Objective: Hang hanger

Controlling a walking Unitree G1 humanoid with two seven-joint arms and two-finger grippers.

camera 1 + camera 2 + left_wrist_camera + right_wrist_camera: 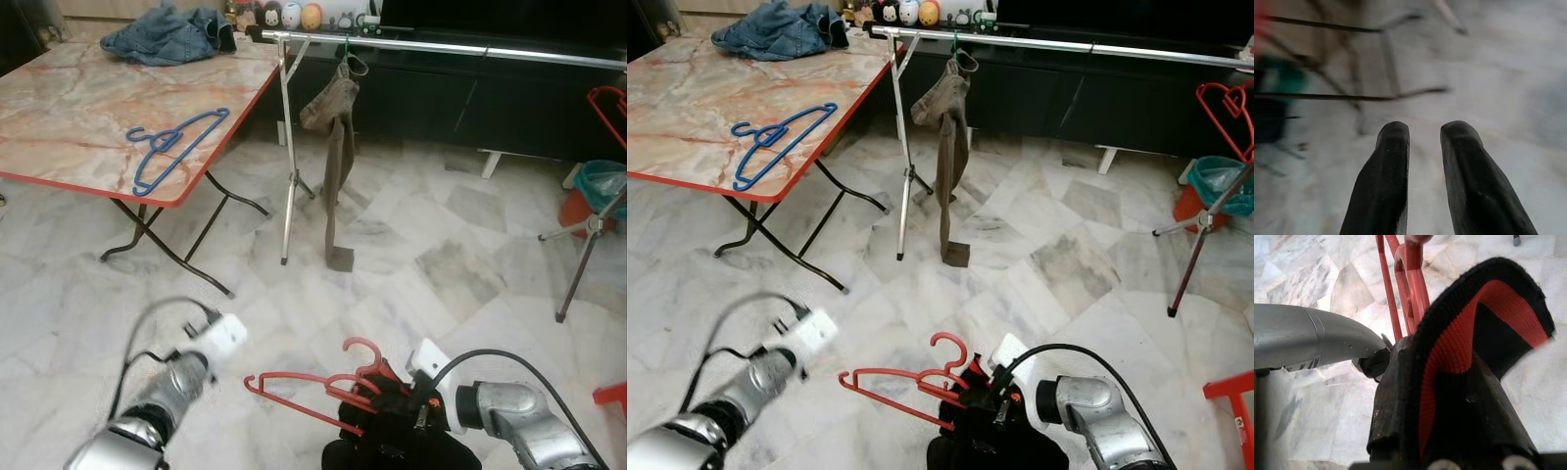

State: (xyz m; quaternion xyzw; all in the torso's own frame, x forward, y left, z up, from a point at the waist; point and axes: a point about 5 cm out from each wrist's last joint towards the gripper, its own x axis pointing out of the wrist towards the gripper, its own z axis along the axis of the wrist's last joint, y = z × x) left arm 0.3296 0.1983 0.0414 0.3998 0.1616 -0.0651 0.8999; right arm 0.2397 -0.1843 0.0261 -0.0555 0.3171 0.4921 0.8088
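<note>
R gripper (377, 406) grips the red hanger (304, 392), fingers closed on it, held low over the marble floor (441, 255) w/ hook up. L gripper (1424, 147) hangs idle, fingers slightly apart, holding nothing. Rail (411, 46) ahead carries brown trousers (338, 157). Blue hanger (176, 145) lies on table (69, 108).

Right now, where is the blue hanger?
In the left eye view the blue hanger lies flat on the marble-topped folding table on the robot's left, near its front edge, with a pile of denim clothing at the far end.
</note>
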